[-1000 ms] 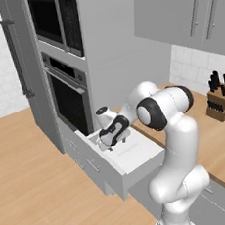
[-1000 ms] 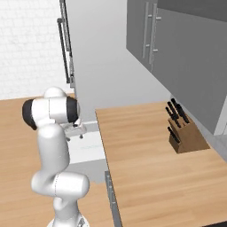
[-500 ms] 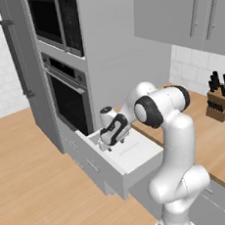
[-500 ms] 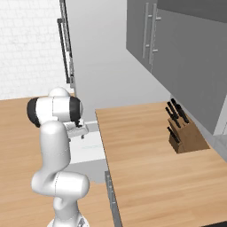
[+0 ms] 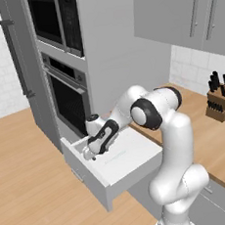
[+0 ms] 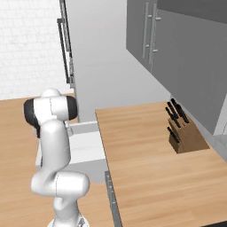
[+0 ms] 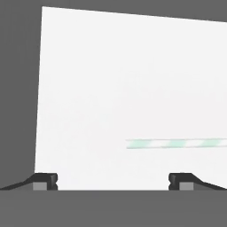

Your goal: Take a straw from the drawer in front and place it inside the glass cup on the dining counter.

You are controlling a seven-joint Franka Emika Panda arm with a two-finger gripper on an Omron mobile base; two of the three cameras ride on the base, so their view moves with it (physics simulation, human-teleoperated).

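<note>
In the hand view the pincer (image 7: 113, 182) is wide open, with its two dark tips far apart and nothing between them. Just past the tips lies the straw (image 7: 177, 143), pale with green and white stripes. It lies flat on the white floor of the drawer (image 7: 111, 80) and runs off the right edge of that view. The pincer is not touching it.

In the left base view the white arm bends down and the pincer (image 5: 89, 154) hangs inside the open drawer (image 5: 133, 173). The drawer sticks out below the dark oven (image 5: 66, 97). Farther back, a knife block (image 5: 221, 104) stands on the wood counter (image 5: 213, 138) by the tiled wall.
</note>
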